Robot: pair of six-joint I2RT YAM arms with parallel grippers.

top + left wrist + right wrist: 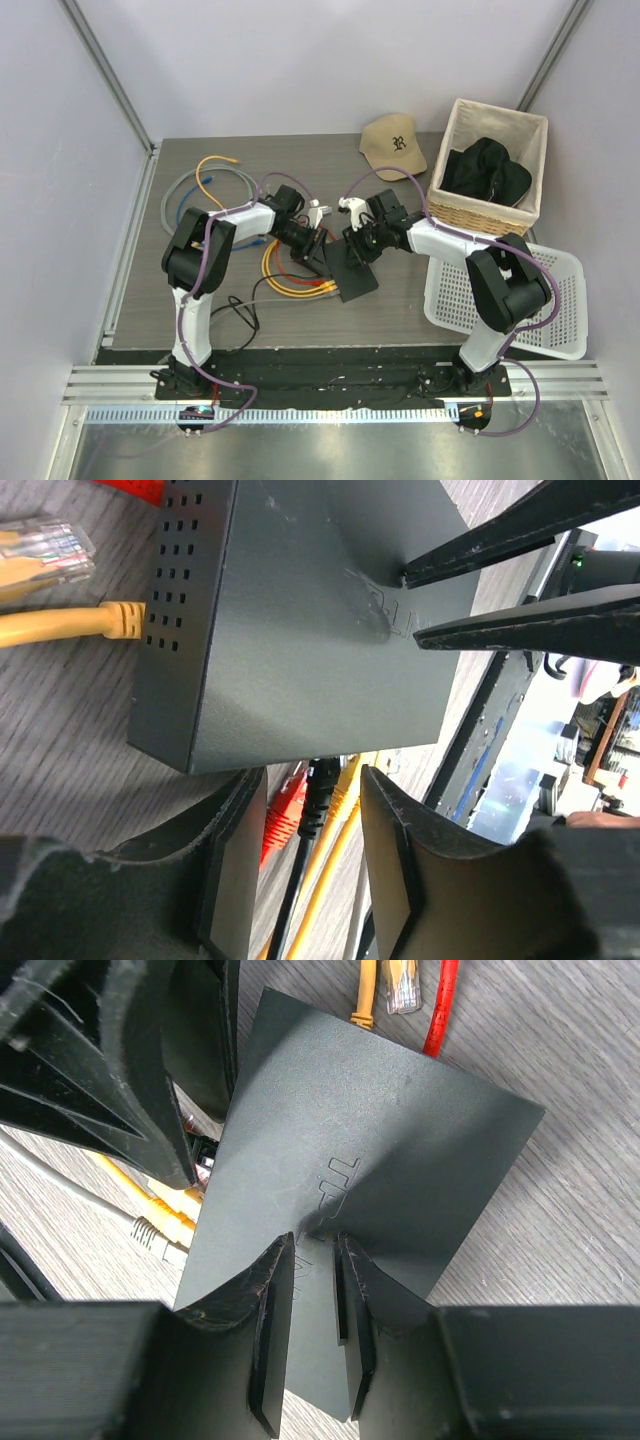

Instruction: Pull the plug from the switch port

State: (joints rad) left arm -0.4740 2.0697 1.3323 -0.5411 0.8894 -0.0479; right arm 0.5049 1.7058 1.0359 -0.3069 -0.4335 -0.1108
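The switch [350, 278] is a flat black box on the table; it also shows in the left wrist view [300, 630] and the right wrist view [380, 1120]. In the left wrist view a black plug [322, 780] sits in its near side, between a red plug [285, 815] and a yellow plug [347, 783]. My left gripper [315, 780] is open, its jaws standing either side of the black plug without touching it. My right gripper [315, 1240] has its fingertips down on the switch's top, jaws a narrow gap apart with nothing between them.
A yellow cable [110, 620] is plugged into another side of the switch, with a loose clear plug [45, 545] beside it. Coiled cables [195, 190] lie at the left. A tan cap [393, 143], a wicker basket [455, 205] with a black garment [487, 170] and a white basket [560, 300] stand at the right.
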